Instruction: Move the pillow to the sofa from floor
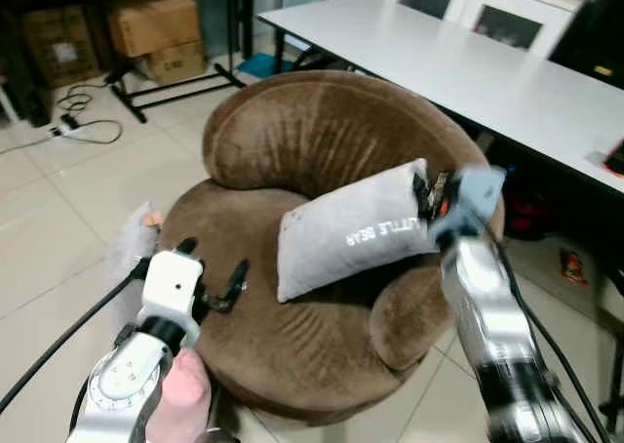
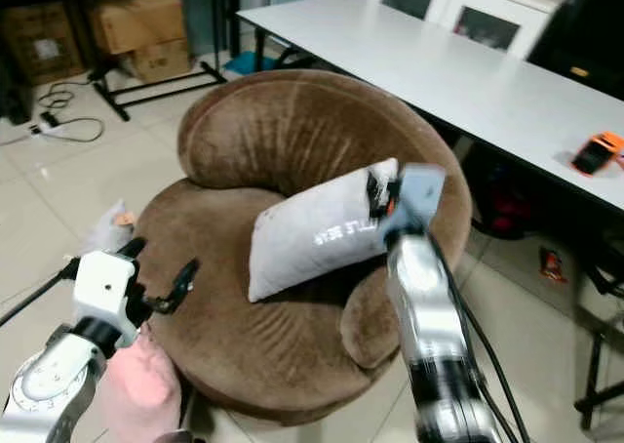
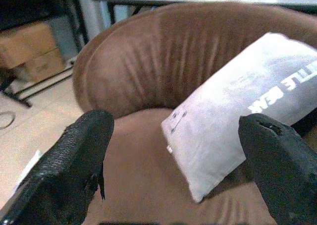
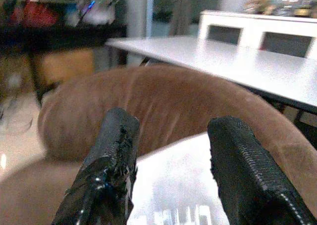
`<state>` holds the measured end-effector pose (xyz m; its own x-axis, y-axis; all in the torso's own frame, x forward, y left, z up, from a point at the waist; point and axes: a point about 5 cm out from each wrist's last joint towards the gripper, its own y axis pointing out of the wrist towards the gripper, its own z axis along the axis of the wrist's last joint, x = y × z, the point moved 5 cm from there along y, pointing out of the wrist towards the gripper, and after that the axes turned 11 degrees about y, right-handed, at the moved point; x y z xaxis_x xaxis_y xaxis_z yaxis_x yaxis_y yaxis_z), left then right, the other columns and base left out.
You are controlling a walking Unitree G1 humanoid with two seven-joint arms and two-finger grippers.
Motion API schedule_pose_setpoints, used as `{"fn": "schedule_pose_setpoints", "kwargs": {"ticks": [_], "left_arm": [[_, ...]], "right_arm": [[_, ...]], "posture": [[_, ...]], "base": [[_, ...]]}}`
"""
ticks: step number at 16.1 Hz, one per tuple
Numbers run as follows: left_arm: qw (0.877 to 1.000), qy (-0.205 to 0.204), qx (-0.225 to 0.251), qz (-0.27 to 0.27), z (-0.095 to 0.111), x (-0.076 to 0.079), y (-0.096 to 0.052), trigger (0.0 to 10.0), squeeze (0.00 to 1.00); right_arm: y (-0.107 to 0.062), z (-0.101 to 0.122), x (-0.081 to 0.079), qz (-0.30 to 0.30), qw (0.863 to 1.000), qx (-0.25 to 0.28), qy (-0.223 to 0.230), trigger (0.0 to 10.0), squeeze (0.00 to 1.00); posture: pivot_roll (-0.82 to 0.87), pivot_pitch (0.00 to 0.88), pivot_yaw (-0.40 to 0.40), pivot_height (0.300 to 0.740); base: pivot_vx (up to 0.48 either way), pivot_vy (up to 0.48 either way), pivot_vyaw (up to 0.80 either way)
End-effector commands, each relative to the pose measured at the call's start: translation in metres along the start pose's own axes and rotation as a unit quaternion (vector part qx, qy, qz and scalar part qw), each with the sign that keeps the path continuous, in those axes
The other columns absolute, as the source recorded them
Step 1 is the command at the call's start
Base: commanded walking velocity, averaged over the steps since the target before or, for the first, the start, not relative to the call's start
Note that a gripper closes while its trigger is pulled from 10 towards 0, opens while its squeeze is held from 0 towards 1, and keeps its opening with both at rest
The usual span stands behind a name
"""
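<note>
you have the pillow [image 1: 356, 230] lying on the sofa [image 1: 292, 150] seat, tilted against the armrest, so the move looks essentially done. right gripper [image 4: 168, 170] sits released above its upper corner, left gripper [image 1: 210, 272] spread empty; only withdrawal remains

We see even indoor light, glare on the white table [image 1: 468, 62] and floor tiles [image 1: 58, 219]; both wrist views are soft, their backgrounds blurred.
</note>
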<state>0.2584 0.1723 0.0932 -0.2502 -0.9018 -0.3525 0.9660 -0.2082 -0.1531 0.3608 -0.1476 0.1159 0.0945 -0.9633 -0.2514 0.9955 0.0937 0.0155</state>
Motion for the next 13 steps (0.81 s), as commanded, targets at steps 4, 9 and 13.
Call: {"fn": "schedule_pose_setpoints", "kwargs": {"ticks": [4, 9, 13], "left_arm": [[0.999, 0.020, -0.006, 0.050, -0.002, -0.003, -0.011, 10.0, 0.00], [0.998, 0.038, 0.007, 0.048, 0.002, -0.002, -0.013, 10.0, 0.00], [0.998, 0.047, 0.013, 0.045, 0.004, -0.003, -0.011, 10.0, 0.00]], "right_arm": [[-0.063, -0.053, 0.015, -0.026, 0.989, -0.144, -0.019, 10.0, 0.00], [-0.082, -0.057, 0.015, -0.033, 0.981, -0.193, -0.013, 10.0, 0.00], [-0.083, -0.052, 0.010, -0.025, 0.981, -0.190, -0.023, 10.0, 0.00]], "posture": [[0.03, 0.000, -0.112, 0.740], [0.03, 0.000, -0.075, 0.740], [0.02, 0.000, -0.039, 0.740]], "base": [[0.000, 0.000, 0.00], [0.000, 0.000, 0.00], [-0.060, 0.000, 0.00]]}}
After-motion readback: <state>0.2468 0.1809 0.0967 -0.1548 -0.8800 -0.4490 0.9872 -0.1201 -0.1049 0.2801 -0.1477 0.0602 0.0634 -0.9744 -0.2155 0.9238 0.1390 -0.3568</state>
